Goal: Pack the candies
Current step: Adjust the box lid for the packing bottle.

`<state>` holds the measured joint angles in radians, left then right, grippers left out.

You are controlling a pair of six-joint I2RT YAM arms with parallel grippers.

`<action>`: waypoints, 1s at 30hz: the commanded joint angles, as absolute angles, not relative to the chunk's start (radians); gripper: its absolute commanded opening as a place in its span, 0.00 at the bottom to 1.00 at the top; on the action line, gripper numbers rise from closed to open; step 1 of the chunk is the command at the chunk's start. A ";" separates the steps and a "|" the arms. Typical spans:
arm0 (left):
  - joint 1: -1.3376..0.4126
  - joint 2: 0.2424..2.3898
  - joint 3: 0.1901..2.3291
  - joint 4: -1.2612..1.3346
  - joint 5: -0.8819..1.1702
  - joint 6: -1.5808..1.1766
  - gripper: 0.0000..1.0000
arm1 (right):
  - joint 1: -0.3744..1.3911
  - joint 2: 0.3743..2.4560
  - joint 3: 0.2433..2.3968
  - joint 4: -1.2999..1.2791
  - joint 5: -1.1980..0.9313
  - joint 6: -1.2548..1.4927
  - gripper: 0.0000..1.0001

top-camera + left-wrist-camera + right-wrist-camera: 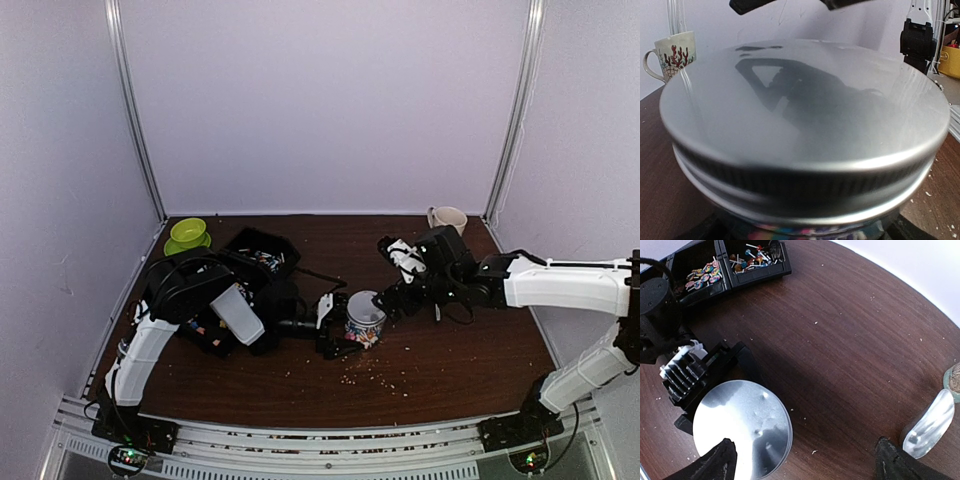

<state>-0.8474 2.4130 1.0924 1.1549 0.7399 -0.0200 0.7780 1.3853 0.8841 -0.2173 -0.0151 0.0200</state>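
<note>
Candies (702, 276), tiny, multicoloured, many in wrappers: heaped in one compartment of a black plastic two-compartment bin (760, 276) at the far left of the dark brown wooden table (850, 340), with stick-mounted sweets (752, 255) in the compartment alongside. More bright colour seen through the wall of a round clear jar with a flat silver screw lid (365, 318) near mid-table, too blurred to make out single pieces. Left gripper (340, 328) closed around that jar from its left, dark fingers pressed to either side of it, lid (805, 115) filling nearly all of the left wrist view. Right gripper (805, 452) spread wide, holding nothing, hanging over the lid's right part and apart from it, both black fingertips (720, 460) low in its own view. White mug with a red coral pattern (672, 55) upright at the far right corner, well apart from the jar. Lime-green bowl (187, 235) at the far left corner, just beside the bin. Pale crumbs (385, 378) scattered on the wood in front of the jar. Glossy clear object (930, 425) at the right edge of the right wrist view, cannot tell what.
</note>
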 commanded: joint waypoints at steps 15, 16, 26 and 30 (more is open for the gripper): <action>-0.836 2.445 1.090 1.180 0.741 -0.023 0.91 | 0.730 1.436 0.866 -0.202 -0.021 0.072 0.91; -0.836 2.445 1.090 1.180 0.741 -0.024 0.91 | 0.731 1.444 0.870 -0.206 -0.033 0.073 0.91; -0.836 2.444 1.088 1.182 0.741 -0.025 0.91 | 0.731 1.441 0.891 -0.253 0.035 0.082 0.90; -0.836 2.444 1.086 1.186 0.744 -0.025 0.91 | 0.730 1.389 0.896 -0.244 -0.052 0.015 0.91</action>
<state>-0.8471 2.4130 1.0924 1.1564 0.7403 -0.0200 0.7326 1.4349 0.8837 -0.1940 0.0025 0.0753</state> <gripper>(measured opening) 0.910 0.905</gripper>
